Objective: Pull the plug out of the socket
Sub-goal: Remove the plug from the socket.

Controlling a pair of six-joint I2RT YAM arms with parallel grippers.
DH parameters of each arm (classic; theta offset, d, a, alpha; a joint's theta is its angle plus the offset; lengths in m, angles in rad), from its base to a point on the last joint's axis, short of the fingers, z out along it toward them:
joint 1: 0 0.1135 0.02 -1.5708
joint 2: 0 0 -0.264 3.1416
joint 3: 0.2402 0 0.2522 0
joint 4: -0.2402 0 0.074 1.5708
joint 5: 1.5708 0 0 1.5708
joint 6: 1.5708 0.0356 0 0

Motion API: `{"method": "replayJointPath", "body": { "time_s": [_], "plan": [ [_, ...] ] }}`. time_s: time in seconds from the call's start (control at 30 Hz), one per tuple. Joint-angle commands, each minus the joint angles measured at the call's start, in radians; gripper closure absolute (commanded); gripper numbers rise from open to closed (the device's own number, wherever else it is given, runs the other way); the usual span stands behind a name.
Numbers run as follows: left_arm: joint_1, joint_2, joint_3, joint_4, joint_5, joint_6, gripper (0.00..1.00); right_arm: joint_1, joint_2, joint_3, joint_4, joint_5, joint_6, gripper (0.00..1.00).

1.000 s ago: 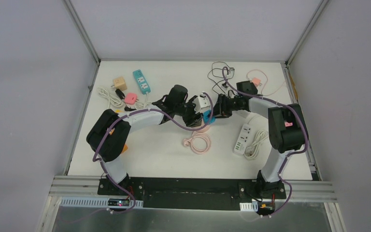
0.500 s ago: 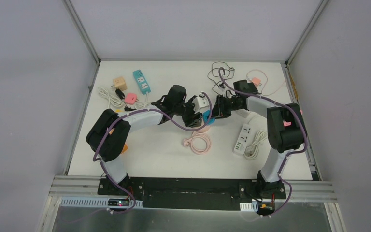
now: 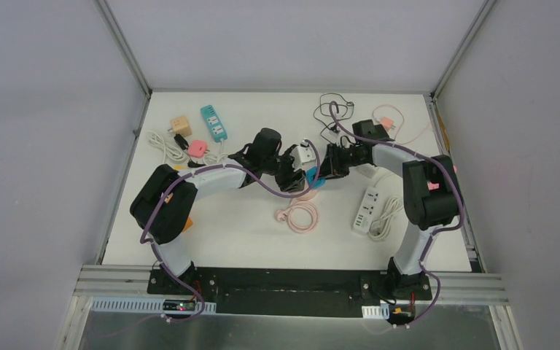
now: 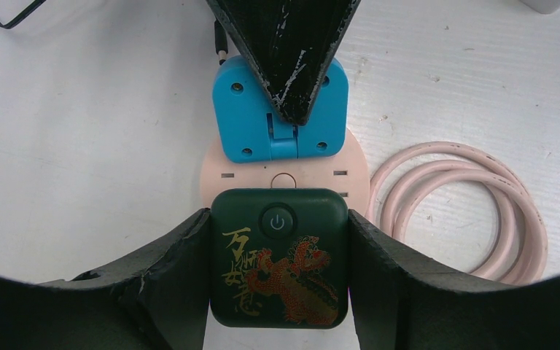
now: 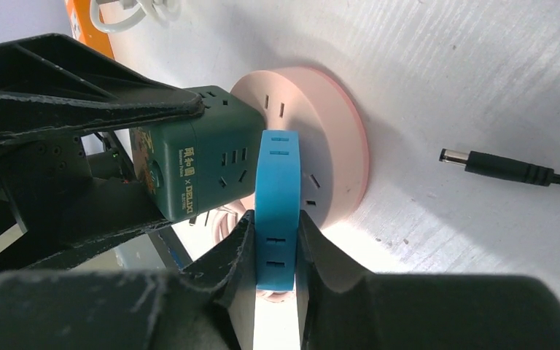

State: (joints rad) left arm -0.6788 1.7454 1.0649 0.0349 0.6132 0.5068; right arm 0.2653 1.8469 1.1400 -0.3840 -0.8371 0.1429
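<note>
A round pink socket [image 4: 215, 175] lies flat on the white table, with two things plugged into its top. One is a blue plug [image 5: 275, 189], and my right gripper [image 5: 275, 233] is shut on its two flat sides. The other is a dark green cube adapter [image 4: 279, 259] with a gold dragon print; my left gripper [image 4: 279, 248] is shut on it from both sides. In the top view the two grippers meet over the socket [image 3: 308, 192] at mid-table, left gripper [image 3: 289, 173] facing right gripper [image 3: 321, 171].
The socket's pink cable coil [image 3: 299, 216] lies just in front of it. A black barrel connector [image 5: 503, 169] lies right of the socket. A white power strip [image 3: 365, 208] sits front right, black cables [image 3: 332, 109] at the back, and a teal power strip [image 3: 214, 122] and wooden cube [image 3: 181, 125] back left.
My right gripper's jaws have closed in onto the blue plug. The left gripper has kept its hold on the green cube and has not moved.
</note>
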Motion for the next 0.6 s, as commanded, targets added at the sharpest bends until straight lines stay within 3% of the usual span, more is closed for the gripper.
{"method": "replayJointPath", "body": {
  "time_s": [0.0,0.17,0.3,0.47,0.57],
  "plan": [
    [0.002,0.015,-0.027,-0.072,0.037,-0.002,1.0,-0.031,0.003,-0.015,0.08,-0.015,0.088,1.0],
    [0.002,0.015,-0.025,-0.072,0.039,-0.001,1.0,-0.064,-0.014,-0.063,0.111,0.162,0.16,1.0],
    [0.002,0.017,-0.024,-0.078,0.04,0.001,1.0,-0.052,0.004,-0.047,0.092,0.117,0.14,1.0],
    [0.002,0.016,-0.024,-0.078,0.042,0.003,1.0,-0.044,0.037,-0.021,0.095,-0.126,0.095,1.0],
    [0.001,0.019,-0.023,-0.079,0.043,0.002,1.0,-0.03,-0.004,-0.026,0.067,-0.02,0.02,1.0]
  ]
}}
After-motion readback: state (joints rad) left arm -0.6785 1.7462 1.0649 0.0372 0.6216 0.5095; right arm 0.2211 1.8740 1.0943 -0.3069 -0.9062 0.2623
